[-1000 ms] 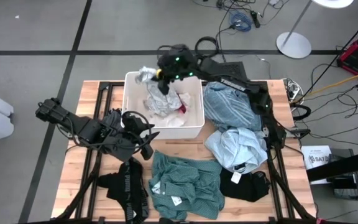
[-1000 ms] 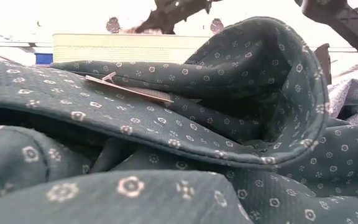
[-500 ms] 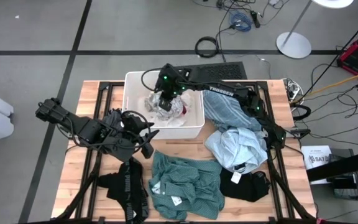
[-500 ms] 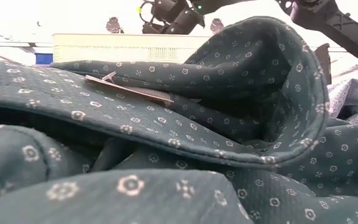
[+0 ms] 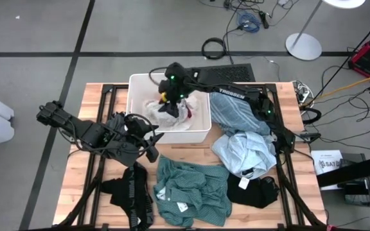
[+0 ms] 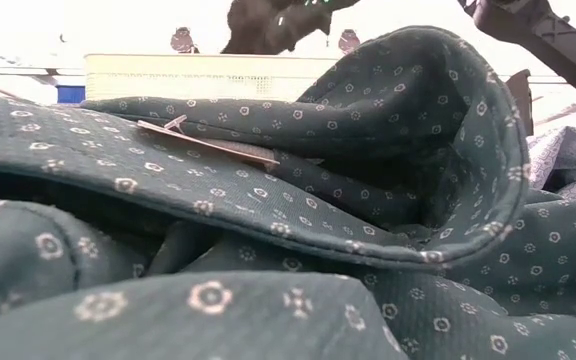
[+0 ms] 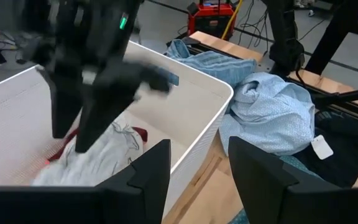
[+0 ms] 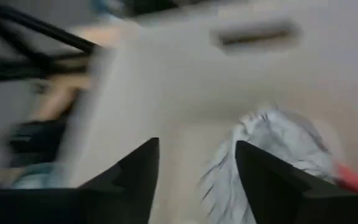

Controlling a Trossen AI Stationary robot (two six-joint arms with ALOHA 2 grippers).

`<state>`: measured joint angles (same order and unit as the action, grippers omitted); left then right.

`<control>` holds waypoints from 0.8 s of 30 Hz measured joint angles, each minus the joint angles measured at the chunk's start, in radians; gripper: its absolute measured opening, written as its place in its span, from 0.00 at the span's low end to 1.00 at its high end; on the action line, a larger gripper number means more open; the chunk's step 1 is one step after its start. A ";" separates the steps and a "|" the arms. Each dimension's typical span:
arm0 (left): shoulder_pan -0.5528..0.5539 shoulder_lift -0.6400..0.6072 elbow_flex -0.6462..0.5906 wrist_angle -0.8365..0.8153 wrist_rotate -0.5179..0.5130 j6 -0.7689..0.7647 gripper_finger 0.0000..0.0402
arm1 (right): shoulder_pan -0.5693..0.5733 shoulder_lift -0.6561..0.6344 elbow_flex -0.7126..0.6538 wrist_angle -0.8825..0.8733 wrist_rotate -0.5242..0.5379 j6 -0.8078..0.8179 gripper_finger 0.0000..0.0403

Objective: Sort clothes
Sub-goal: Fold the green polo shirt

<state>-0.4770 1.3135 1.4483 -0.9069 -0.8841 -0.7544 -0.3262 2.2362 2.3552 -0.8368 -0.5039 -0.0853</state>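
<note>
A white bin (image 5: 201,125) stands at the table's far middle. Inside it lies a white-grey patterned garment (image 5: 156,108) with a dark red piece (image 5: 189,112) beside it. My right gripper (image 5: 167,108) hangs open just above that garment (image 8: 278,149), with nothing between its fingers (image 8: 197,146). My left gripper (image 5: 151,144) stays open by the bin's near left corner (image 7: 197,143), pointing right along the outside of its near wall. On the table lie a teal-green shirt (image 5: 191,189), a light blue shirt (image 5: 246,151), a blue striped garment (image 5: 233,109), a black garment with white lettering (image 5: 133,192) and another black one (image 5: 255,189).
The teal-green shirt (image 6: 268,200) fills the low view, with the bin's wall (image 6: 198,75) behind it. Dark frame rails (image 5: 101,115) run along the table's left and right sides. Bare wood (image 5: 82,186) shows at the near left.
My right gripper has come down toward the bin's floor and tipped further downward. The white-grey garment that hung from it above the bin now lies loose in the bin, free of the fingers.
</note>
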 joint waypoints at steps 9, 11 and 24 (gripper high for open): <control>0.001 0.000 0.000 0.001 -0.003 0.000 0.43 | -0.059 -0.155 0.001 -0.137 0.195 -0.060 0.55; 0.006 0.000 0.000 -0.001 -0.006 0.000 0.43 | -0.086 -0.198 0.002 -0.201 0.187 -0.065 0.53; 0.013 0.004 0.000 -0.161 0.262 -0.112 0.43 | -0.183 -0.458 0.001 -0.589 0.182 -0.113 0.52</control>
<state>-0.4641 1.3177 1.4483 -1.0679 -0.6224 -0.8659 -0.5097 1.7786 2.3562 -1.4258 -0.3214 -0.1980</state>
